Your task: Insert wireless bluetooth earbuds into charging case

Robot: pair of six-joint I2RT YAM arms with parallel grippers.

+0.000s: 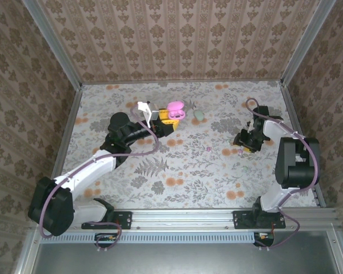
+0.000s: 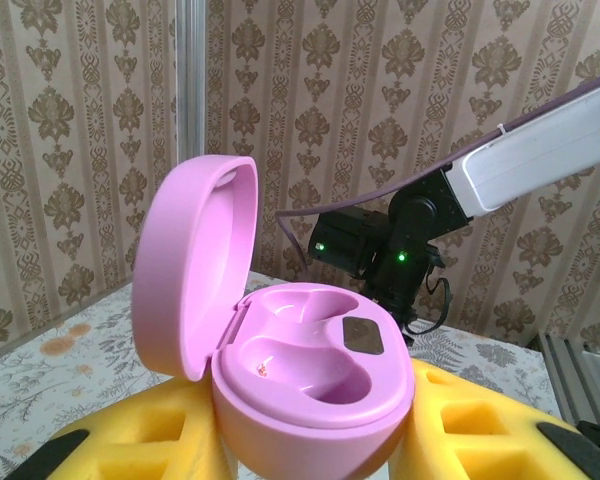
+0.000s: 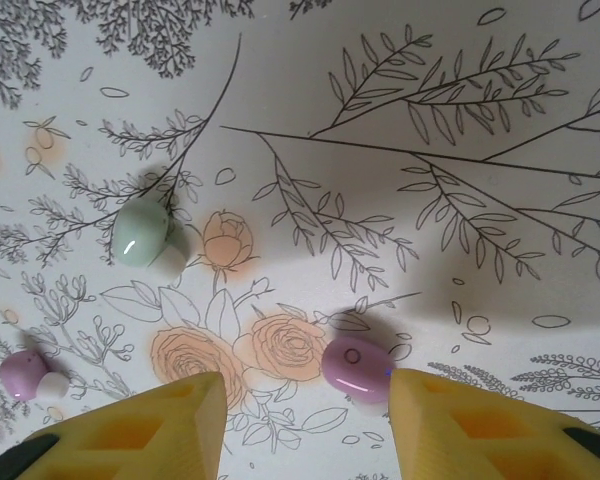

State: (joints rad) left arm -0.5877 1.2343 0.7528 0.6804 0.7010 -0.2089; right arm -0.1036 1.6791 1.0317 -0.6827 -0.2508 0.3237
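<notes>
The pink charging case (image 2: pixel 310 400) stands open with its lid (image 2: pixel 195 260) tipped up and both wells empty, pinched by the left fingers (image 2: pixel 145 425) at the far middle of the table (image 1: pixel 160 182), a mint-green case (image 1: pixel 198 115) lying just beside it. The right fingers (image 3: pixel 460 425) hover part open over the table holding nothing, one pinkish-purple earbud (image 3: pixel 356 368) lying in their gap just beside one tip, a second earbud (image 3: pixel 22 372) and a mint-green piece (image 3: pixel 140 232) off to one side. Open flowered surface lies between the arms, bounded by metal rails (image 1: pixel 68 131) and patterned walls (image 1: pixel 177 40).
</notes>
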